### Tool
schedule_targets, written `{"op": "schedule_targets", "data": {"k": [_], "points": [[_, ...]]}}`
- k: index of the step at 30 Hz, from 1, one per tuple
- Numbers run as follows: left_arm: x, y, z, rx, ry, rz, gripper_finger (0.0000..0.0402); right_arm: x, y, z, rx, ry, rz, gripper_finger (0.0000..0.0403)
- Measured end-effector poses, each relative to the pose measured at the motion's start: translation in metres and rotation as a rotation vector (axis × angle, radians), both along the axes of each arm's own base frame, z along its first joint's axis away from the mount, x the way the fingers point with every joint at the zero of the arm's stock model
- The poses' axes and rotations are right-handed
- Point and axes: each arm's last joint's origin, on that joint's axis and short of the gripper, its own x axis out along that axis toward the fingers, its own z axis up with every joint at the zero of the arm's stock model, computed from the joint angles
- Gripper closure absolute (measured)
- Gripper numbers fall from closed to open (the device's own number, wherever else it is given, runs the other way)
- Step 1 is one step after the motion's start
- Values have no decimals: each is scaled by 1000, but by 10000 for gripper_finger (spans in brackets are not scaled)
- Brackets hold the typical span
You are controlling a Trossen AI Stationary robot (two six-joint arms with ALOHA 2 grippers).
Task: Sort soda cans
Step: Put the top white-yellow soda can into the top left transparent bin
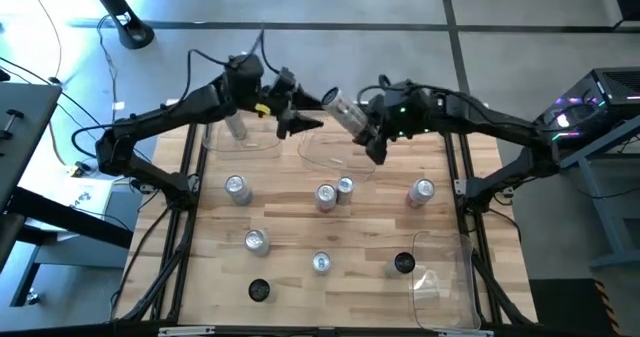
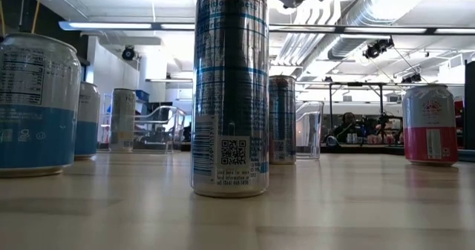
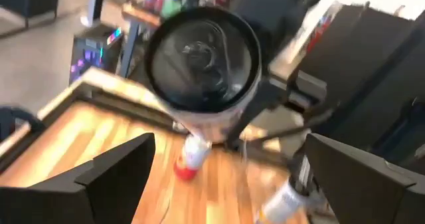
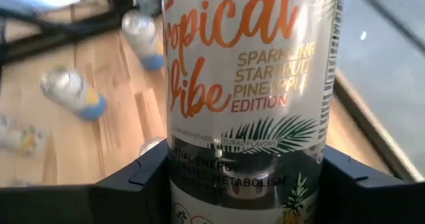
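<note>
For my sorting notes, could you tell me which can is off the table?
The white pineapple-print can, gripped in the right end effector; the other cans stand on the table.

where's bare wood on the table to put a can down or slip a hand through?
Bare wood runs along the near edge between the black-topped can and the clear bin. Another strip lies between the left can and the middle pair. Crowded at the far edge: left gripper, open, and right gripper gripping a tilted can over bins.

Glossy metal soda cans (image 1: 326, 196) on seemingly matt wooden table (image 1: 290, 267)
</note>
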Motion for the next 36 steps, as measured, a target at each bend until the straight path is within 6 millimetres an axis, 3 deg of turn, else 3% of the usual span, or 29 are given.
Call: {"op": "schedule_targets", "data": {"k": [13,23,27,36], "points": [[7,-18,-13,38,105,-20,19,37,24,-33,55,112,119,174],[6,-23,-20,4,170,-80,24,40,26,-35,41,112,132,174],[11,-25,-22,0,167,-88,50,42,26,-36,44,115,140,174],[19,-29,-31,-17,207,-105,166,43,26,-35,49,94,147,174]]}}
